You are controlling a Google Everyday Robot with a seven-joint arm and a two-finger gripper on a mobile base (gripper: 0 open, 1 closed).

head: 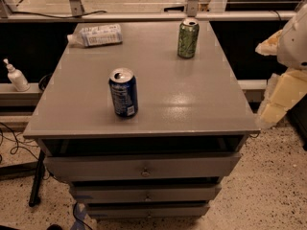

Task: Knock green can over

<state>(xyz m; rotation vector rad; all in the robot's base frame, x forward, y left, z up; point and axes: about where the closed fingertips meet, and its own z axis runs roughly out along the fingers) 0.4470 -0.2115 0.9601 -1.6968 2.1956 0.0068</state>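
Note:
The green can (pixel 188 38) stands upright near the far right of the grey tabletop (pixel 192 95). Its body is mottled green and pale yellow, with a silver top. My gripper (pixel 280 87) shows as pale cream parts at the right edge of the view. It is off the table's right side, well to the right of the green can and nearer the front, touching nothing.
A dark blue can (pixel 123 92) stands upright at the front left middle of the table. A plastic bottle (pixel 98 35) lies on its side at the far left. A metal rail (pixel 144 17) runs behind the table. A white pump bottle (pixel 15 75) stands left. Drawers (pixel 144 169) are below.

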